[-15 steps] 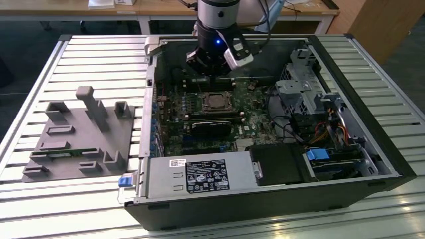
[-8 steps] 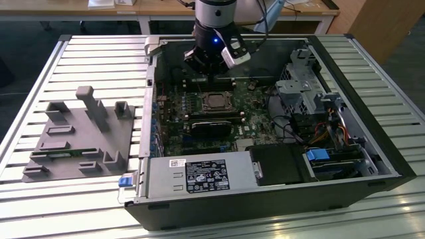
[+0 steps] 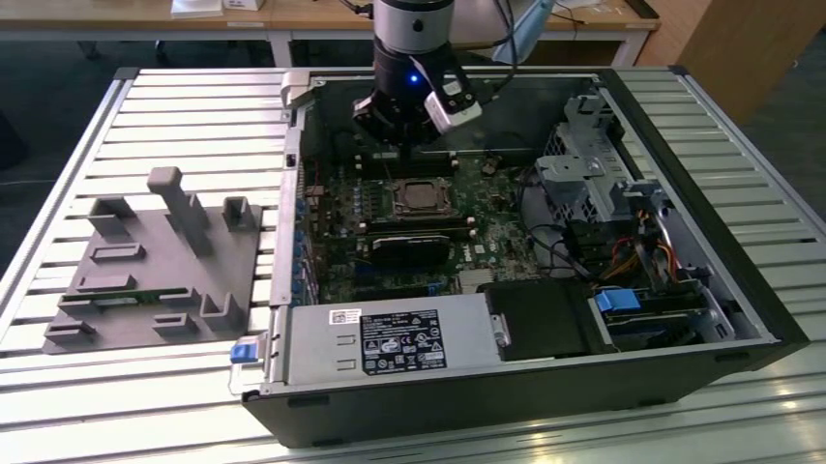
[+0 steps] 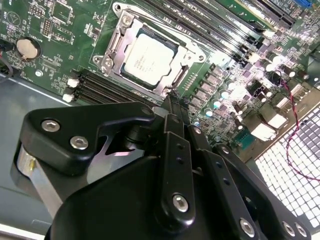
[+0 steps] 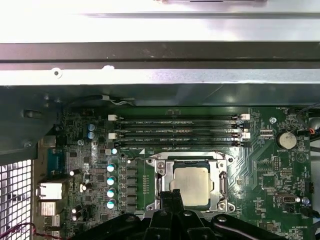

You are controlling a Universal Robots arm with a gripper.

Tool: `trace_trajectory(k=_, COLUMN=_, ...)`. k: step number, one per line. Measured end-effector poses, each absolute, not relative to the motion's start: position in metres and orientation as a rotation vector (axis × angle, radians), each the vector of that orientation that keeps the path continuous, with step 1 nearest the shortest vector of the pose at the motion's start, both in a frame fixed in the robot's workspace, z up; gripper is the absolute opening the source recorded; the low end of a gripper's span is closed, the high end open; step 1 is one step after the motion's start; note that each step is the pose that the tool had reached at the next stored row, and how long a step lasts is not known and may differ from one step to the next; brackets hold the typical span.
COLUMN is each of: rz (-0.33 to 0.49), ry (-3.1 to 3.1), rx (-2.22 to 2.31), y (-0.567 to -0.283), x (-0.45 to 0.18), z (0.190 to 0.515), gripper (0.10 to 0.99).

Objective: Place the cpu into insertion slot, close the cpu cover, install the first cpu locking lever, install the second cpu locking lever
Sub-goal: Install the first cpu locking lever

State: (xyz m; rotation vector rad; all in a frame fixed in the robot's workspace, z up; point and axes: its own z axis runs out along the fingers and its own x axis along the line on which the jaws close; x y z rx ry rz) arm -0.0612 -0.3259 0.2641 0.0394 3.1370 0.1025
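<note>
The slatted table (image 3: 193, 106) carries an open computer case (image 3: 761, 290), lying on its side toward the exterior view's right edge. A grey moulded fixture (image 3: 155, 261) sits toward the exterior view's left edge, right beside the case.

Inside the case, the grey power supply (image 3: 387, 340) occupies the near edge. The green motherboard (image 3: 348, 222) covers the floor behind it.

The arm (image 3: 413, 29) enters over the far edge of the case and points down at the board.

The gripper (image 5: 172, 196) has its two black fingers (image 4: 172, 107) pressed together and holds nothing.

The cpu cover (image 5: 162, 185) lies flat on the insertion slot (image 5: 190, 164), near the middle of the motherboard and just beside the row of memory slots (image 5: 180, 130).

The cpu (image 5: 191, 186) is seated in the slot, its pale face showing through the cover's cut-out. In both wrist views the fingertips sit at one edge of the cover, just beside the cpu; contact cannot be determined.
</note>
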Motion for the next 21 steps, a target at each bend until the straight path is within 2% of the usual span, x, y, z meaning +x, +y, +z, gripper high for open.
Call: trace_trajectory(k=21, rz=0.102, ry=3.137, rx=0.040, y=-0.325, x=-0.075, z=0.264, gripper=0.106)
